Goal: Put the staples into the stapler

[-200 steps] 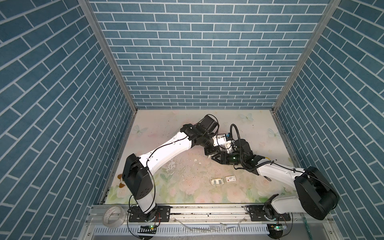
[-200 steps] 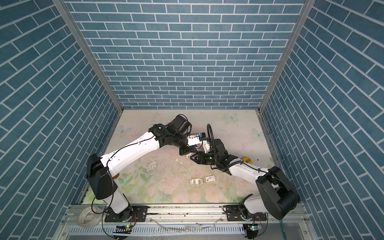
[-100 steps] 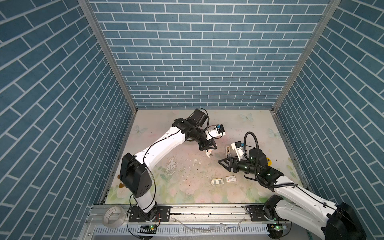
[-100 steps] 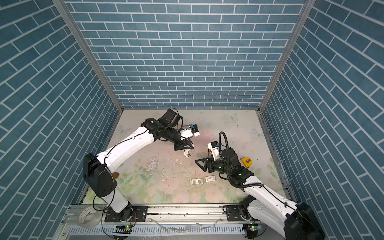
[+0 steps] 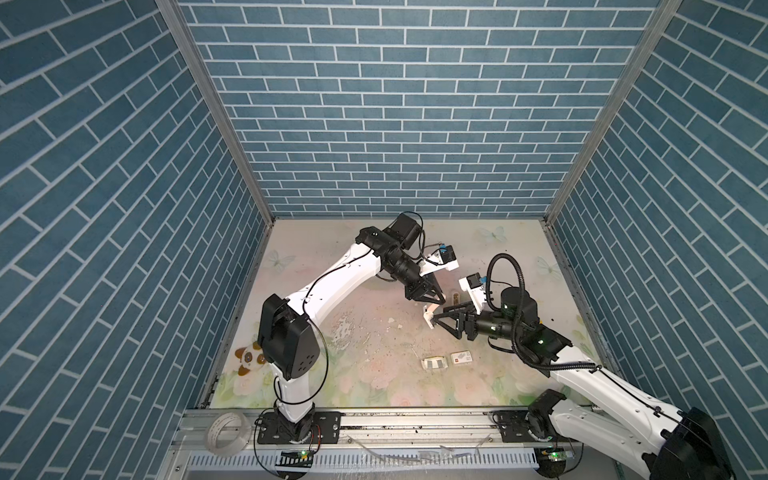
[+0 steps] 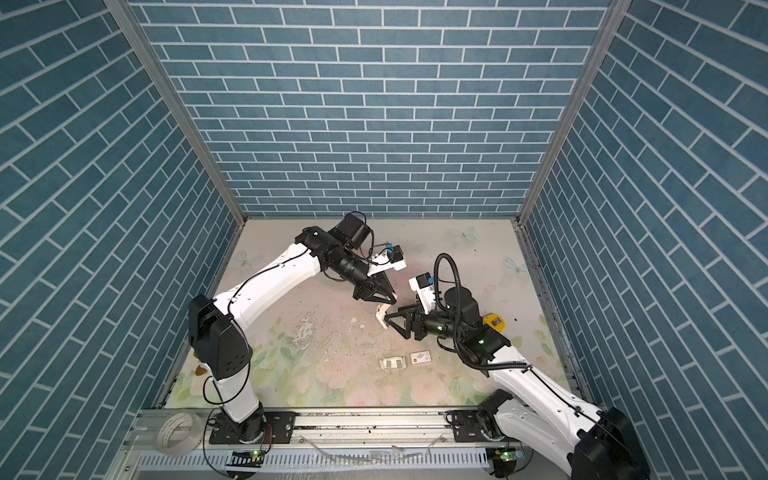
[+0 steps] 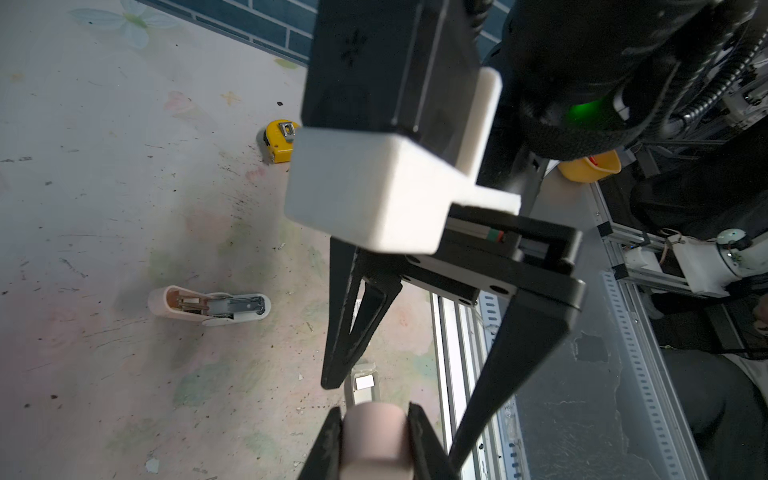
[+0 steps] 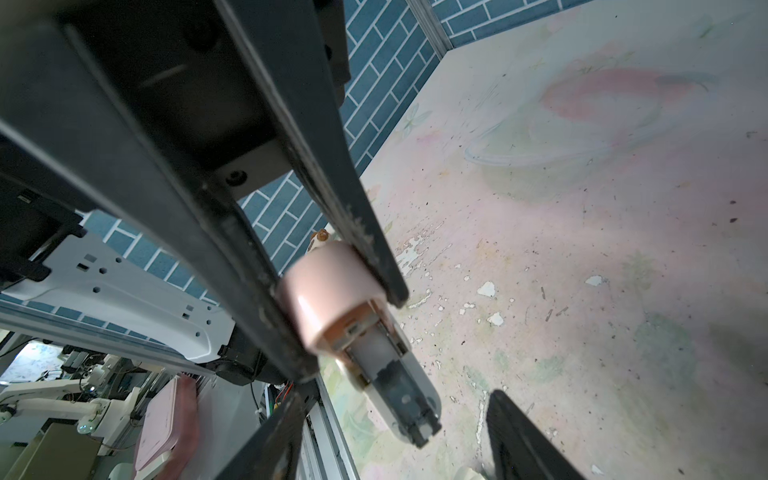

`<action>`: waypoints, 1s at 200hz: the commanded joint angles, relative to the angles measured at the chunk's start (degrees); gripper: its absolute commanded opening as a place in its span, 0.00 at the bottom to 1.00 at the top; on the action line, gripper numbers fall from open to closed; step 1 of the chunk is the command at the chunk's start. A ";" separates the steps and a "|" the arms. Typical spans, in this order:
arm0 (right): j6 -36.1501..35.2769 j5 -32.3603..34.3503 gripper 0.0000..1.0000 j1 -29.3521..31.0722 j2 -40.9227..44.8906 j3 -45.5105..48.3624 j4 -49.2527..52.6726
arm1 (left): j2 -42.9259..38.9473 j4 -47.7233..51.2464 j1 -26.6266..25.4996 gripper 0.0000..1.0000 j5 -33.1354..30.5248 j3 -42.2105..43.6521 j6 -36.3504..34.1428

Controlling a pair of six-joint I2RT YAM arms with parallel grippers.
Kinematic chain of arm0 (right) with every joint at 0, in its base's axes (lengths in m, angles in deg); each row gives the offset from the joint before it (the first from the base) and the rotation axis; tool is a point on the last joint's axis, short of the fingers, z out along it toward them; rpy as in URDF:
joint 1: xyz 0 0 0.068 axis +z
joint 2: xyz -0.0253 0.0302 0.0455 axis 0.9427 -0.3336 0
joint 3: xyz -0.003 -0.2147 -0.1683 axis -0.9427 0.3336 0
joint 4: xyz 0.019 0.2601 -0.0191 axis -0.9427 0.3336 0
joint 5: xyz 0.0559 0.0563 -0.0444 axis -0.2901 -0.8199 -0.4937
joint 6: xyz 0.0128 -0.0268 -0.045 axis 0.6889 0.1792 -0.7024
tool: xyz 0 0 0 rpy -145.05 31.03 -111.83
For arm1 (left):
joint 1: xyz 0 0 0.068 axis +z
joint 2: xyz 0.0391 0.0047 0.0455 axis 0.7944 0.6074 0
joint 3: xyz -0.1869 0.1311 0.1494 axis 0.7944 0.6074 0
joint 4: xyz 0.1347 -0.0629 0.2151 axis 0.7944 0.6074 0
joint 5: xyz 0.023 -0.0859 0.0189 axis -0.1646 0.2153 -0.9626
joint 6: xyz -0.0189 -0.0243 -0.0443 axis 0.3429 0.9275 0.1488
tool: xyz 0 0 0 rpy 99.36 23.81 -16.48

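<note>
Above the flowered tabletop [image 5: 374, 386], the left gripper [image 8: 353, 328] pinches the stapler [image 8: 386, 374] by its pink end between its fingers. The right gripper [image 5: 438, 316] has its fingers apart and empty, near the other end.

The left arm [image 5: 332, 286] is raised from its base at the table's [image 5: 332, 374] near edge and stretched toward the middle, with its wrist bent downward. The left gripper [image 5: 432, 300] is pointed down and clamped on the pink end of the stapler [image 5: 428, 312]. The right arm [image 5: 615, 395] is extended low from the near right corner. The right gripper [image 5: 438, 316] is aimed sideways at the left one, its jaws spread apart. In the right wrist view its fingers [image 8: 523, 436] are seen on either side of the stapler's lower end, clear of it.
</note>
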 commanded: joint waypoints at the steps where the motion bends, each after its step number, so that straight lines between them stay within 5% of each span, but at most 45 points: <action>1: -2.04 -3.06 0.70 0.25 -1.23 -2.26 -1.91 | 1.16 3.65 0.05 0.03 4.61 -2.73 -0.12; 89: 3.76 -8.15 0.56 0.19 -7.13 -2.18 -14.61 | 3.03 5.35 0.04 0.04 9.01 -5.56 0.41; 152: 5.02 -7.84 0.30 0.16 -8.04 -1.49 -16.82 | 2.46 5.62 0.05 0.05 9.65 -5.08 0.08; 179: 4.86 -6.60 0.23 0.20 -7.53 -1.21 -16.35 | 1.84 4.99 0.37 0.14 9.32 -4.44 0.24; 200: 4.58 -5.58 0.20 0.14 -7.34 -1.47 -14.99 | 0.71 3.18 0.81 0.35 8.68 -3.34 1.28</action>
